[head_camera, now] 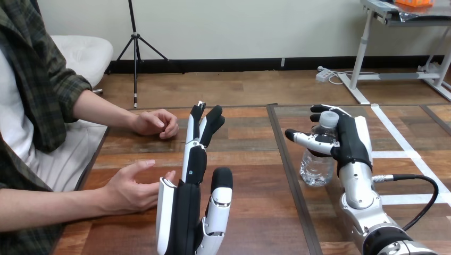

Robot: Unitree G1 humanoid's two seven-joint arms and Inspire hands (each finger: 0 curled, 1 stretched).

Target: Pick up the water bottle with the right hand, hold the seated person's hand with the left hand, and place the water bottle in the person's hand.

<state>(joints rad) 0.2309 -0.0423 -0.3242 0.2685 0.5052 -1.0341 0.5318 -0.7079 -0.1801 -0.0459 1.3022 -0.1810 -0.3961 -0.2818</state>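
A clear plastic water bottle [315, 167] with a white cap stands upright on the table at the right. My right hand [351, 142] wraps it from the right side, thumb across its front and fingers up near its cap, but it is not yet shut on the bottle. My left hand [186, 210] stands upright at the lower middle, open, with its fingers straight and pointing away from me. The person's near hand [130, 188] lies just left of it, palm turned toward it, fingertips at or almost touching its white edge. My fingers are not curled round that hand.
The person's far hand [158, 123] rests loosely curled on the wooden table [250, 159], to the left of my left fingertips. A dark seam [287, 159] runs down the table between my two hands.
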